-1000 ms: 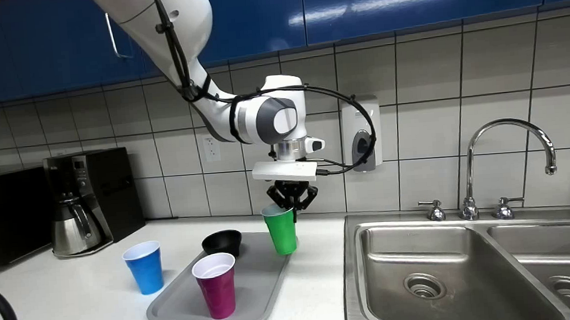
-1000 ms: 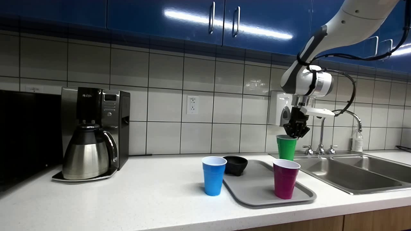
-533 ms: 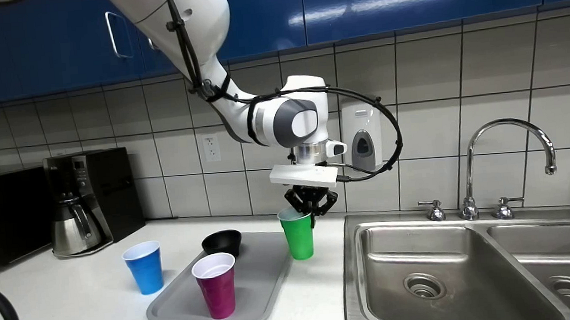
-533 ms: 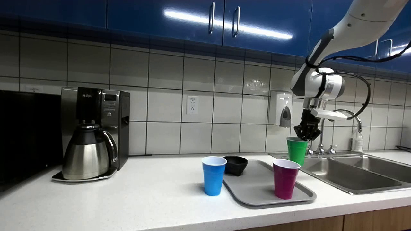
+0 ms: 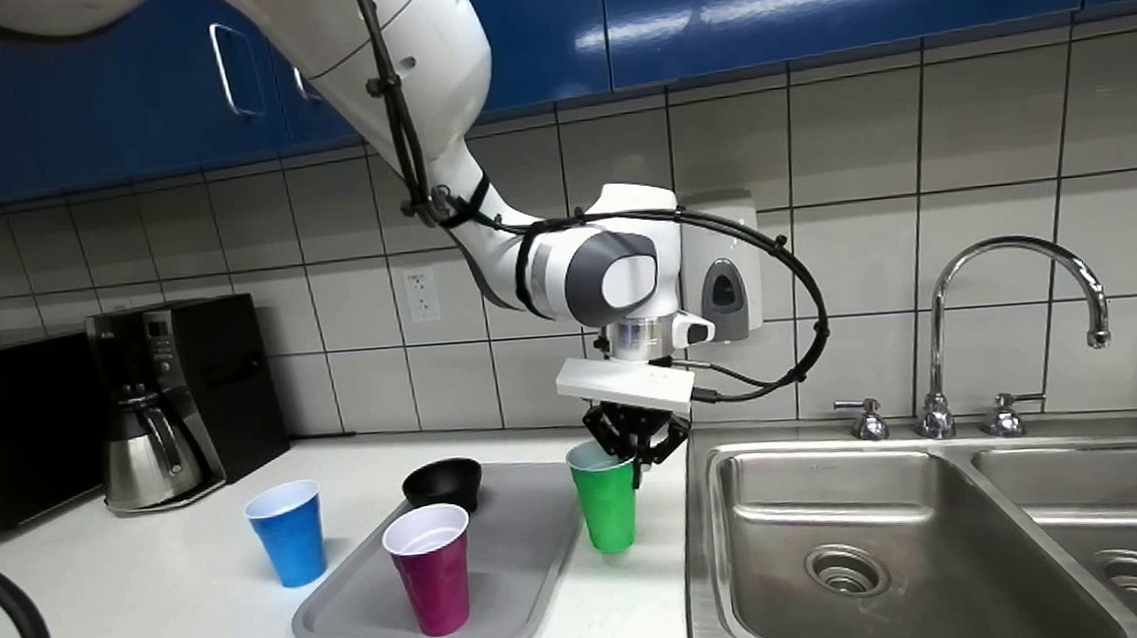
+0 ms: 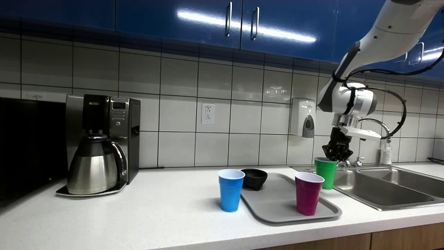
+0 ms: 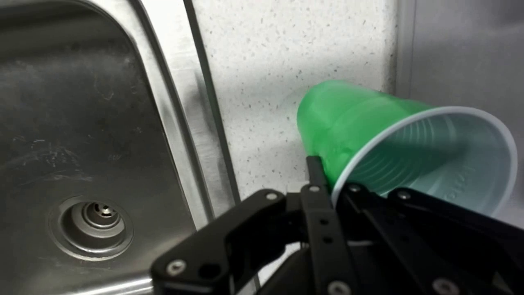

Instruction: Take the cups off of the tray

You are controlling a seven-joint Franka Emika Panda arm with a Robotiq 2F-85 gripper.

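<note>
My gripper (image 5: 636,469) is shut on the rim of the green cup (image 5: 609,506), one finger outside the wall and one inside it, as the wrist view (image 7: 332,182) shows. The inner fingertip is hidden by the cup. The green cup hangs between the grey tray (image 5: 521,563) and the sink; I cannot tell whether its base touches the counter. The magenta-pink cup (image 5: 437,578) stands upright on the tray, also in an exterior view (image 6: 307,198). The blue cup (image 5: 291,544) stands upright on the counter beside the tray, also in an exterior view (image 6: 230,194).
A black bowl (image 5: 443,485) sits on the tray's far part. The steel sink (image 5: 702,550) with its faucet (image 5: 1014,243) lies close beside the green cup. A soap dispenser (image 6: 302,116) is on the wall. A coffee maker (image 6: 97,156) stands on the counter.
My gripper has carried the green cup sideways from over the tray's edge toward the sink, then lowered it. The other cups, the bowl and the tray have not moved.
</note>
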